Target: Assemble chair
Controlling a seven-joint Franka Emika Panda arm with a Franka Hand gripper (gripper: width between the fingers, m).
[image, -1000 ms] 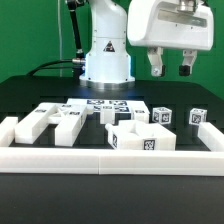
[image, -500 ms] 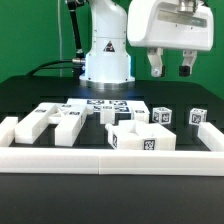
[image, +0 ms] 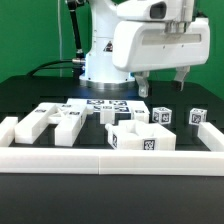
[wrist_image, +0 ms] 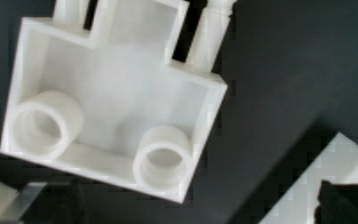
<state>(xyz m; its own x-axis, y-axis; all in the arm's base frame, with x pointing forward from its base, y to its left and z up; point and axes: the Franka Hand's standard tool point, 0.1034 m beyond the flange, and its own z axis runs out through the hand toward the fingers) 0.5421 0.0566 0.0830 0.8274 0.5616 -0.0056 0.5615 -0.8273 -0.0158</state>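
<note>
The chair lies in loose white tagged pieces on the black table. A blocky seat piece sits at the front, with two long pieces at the exterior view's left and small blocks at its right. My gripper hangs above the right-hand pieces, open and empty, touching nothing. The wrist view shows a flat white slab with two round sockets and thin bars beside it. My fingertips barely show at that frame's edge.
A low white border rail runs along the table's front. The marker board lies flat behind the pieces. The robot base stands at the back.
The gripper has dropped and shifted toward the exterior view's left, so it looms a little larger over the right-hand pieces. The pieces have not moved.
</note>
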